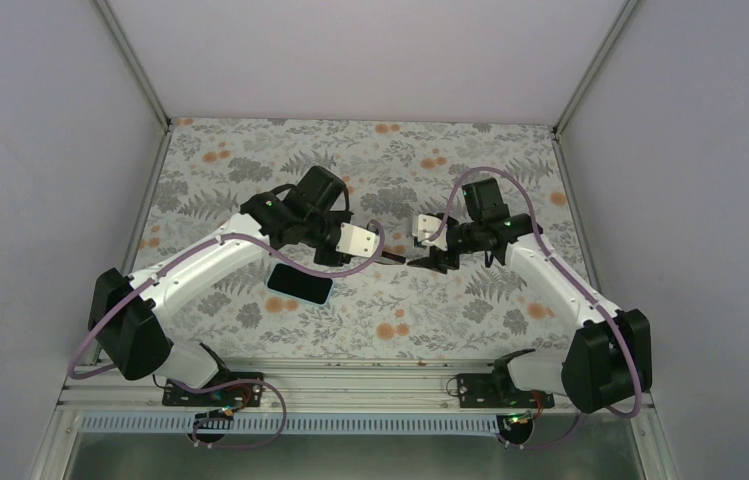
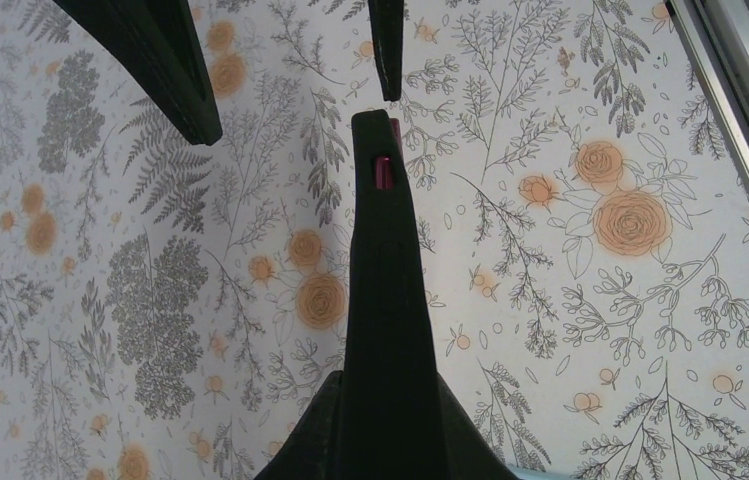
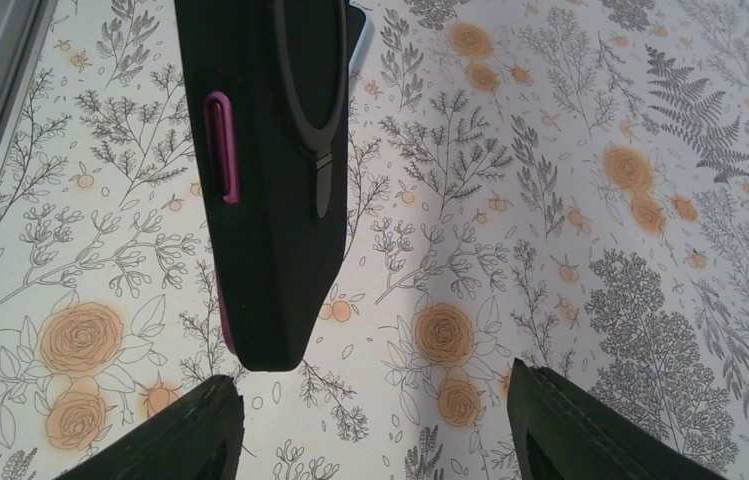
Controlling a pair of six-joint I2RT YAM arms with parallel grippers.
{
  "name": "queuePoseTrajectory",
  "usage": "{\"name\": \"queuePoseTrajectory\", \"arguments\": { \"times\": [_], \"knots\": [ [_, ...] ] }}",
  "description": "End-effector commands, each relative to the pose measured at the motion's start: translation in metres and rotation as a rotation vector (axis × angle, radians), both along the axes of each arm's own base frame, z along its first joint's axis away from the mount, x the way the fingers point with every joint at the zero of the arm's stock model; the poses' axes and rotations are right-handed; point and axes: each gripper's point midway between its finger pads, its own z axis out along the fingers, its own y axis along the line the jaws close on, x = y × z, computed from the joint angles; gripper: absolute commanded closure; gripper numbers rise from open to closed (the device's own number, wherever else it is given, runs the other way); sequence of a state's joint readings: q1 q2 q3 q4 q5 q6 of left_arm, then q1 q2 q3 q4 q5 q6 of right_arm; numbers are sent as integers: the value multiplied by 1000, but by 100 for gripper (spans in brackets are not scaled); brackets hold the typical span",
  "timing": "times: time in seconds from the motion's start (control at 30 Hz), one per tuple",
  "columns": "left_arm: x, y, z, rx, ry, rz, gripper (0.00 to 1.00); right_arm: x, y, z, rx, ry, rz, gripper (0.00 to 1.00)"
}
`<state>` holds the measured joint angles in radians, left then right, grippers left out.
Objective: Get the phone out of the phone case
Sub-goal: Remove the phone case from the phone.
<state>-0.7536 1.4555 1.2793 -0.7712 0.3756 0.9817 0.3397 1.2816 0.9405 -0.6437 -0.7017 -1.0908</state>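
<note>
You'll find the phone case (image 3: 270, 180) empty and held up in the air by the left gripper (image 1: 386, 254). It is black, with a magenta side button and a ring on its back. The phone (image 1: 300, 283), a dark slab, lies flat on the table (image 1: 430, 320), well apart from the case.

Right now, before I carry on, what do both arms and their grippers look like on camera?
Left arm and right arm match: white shells, bulky black joints, a lilac cable looping along each, and a small green light near each wrist. Left gripper and right gripper each have a white block behind tapered matte-black fingers.
</note>
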Motion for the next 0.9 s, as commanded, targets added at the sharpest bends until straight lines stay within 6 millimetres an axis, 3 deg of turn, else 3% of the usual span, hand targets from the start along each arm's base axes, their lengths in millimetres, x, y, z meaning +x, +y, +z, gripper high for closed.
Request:
{"name": "queuePoseTrajectory", "arguments": {
  "times": [0.0,0.27,0.87],
  "knots": [
    [9,-14,33,-98,-60,-12,98,-7,6,5,46,10,26,31],
    [10,-16,33,-100,-55,-15,97,-7,9,3,59,17,25,32],
    [6,-12,28,-77,-59,-34,98,14,4,2,16,-66,-21,38]
  ]
}}
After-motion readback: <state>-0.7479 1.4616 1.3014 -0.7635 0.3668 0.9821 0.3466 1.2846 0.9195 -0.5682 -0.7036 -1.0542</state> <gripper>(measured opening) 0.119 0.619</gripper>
